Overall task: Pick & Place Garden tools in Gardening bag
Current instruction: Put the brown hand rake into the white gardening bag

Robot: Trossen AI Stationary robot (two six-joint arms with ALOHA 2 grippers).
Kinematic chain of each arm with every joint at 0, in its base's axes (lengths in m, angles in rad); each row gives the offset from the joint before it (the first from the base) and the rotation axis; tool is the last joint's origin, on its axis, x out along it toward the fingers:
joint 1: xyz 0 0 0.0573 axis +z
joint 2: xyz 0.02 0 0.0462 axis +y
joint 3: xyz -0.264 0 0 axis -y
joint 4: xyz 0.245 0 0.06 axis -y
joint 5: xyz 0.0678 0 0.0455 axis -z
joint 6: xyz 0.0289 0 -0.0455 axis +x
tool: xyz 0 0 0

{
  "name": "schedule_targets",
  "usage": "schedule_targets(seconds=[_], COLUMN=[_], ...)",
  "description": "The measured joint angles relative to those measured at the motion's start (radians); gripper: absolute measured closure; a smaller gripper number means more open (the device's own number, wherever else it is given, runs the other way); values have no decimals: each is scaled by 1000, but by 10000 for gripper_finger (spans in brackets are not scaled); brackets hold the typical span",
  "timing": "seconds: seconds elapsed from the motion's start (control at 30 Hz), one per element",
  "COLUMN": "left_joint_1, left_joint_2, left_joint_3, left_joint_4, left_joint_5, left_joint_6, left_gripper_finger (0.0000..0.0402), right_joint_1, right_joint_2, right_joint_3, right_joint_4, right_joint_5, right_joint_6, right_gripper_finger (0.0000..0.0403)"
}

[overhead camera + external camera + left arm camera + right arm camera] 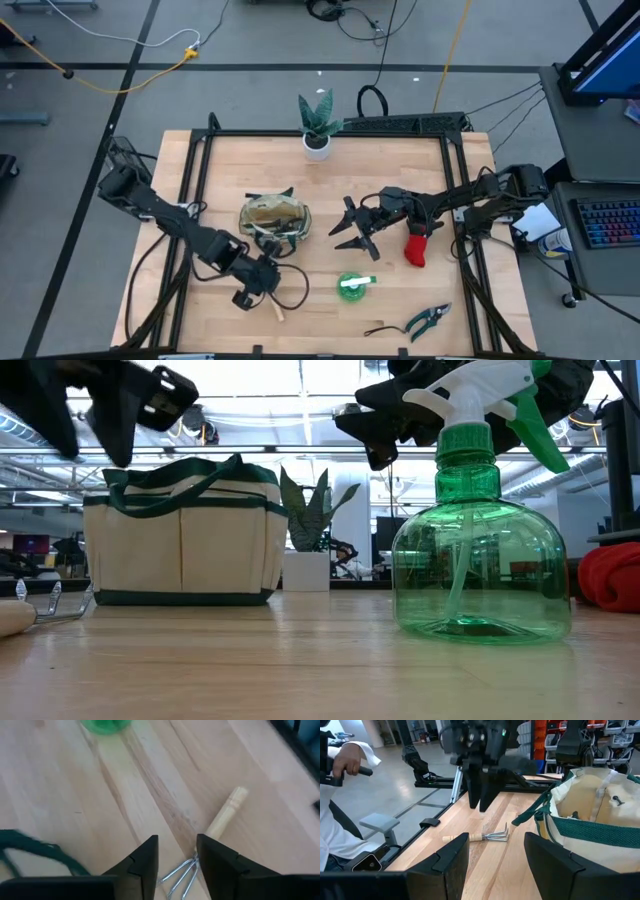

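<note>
My left claw (262, 287) hangs low in the high view, left of centre, above the wooden-handled mini rake (210, 847); its fingers stand parted with a gap between them and hold nothing, the rake's tines showing just past the tips. The rake lies flat on the table (400, 170), handle pointing away from the gardening bag (274, 221), which sits just above my left claw in the high view, mouth up, with something already inside. My right claw (350, 226) waits at mid-frame, right of the bag, fingers wide and empty. Still out on the table: the green spray bottle (352, 284) at lower centre, the pruning shears (428, 320) at lower right, the red glove (417, 248) right of centre. The potted plant (318, 125) at the top edge is not part of the job. Risks, as I judge them: the rake lies off to one side of the gap rather than centred, so closing could catch only the thin tines and let the tool pivot or slip out. A bag handle loop lies close beside my left claw; snagging it would drag or tip the soft bag. The two claws flank the bag closely; a lift toward its mouth could crowd the right one.
</note>
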Motion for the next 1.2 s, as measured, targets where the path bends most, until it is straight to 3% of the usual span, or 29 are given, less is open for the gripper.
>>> schedule_targets(seconds=[0.37, 0.53, 0.77, 1.2], left_joint_1=[-14, -19, -26, -30], left_joint_2=[122, 178, 230, 281], left_joint_3=[0, 0, 0, 0], left_joint_4=[27, 42, 78, 80], left_joint_5=[4, 69, 126, 131], left_joint_6=[154, 195, 202, 218], left_gripper_finger=[243, 243, 243, 243], right_joint_1=[0, 0, 0, 0], right_joint_2=[0, 0, 0, 0], right_joint_3=[0, 0, 0, 0], right_joint_4=[-6, -16, -23, -45], right_joint_5=[0, 0, 0, 0], right_joint_6=[-3, -3, -3, -3], right_gripper_finger=[218, 218, 218, 218])
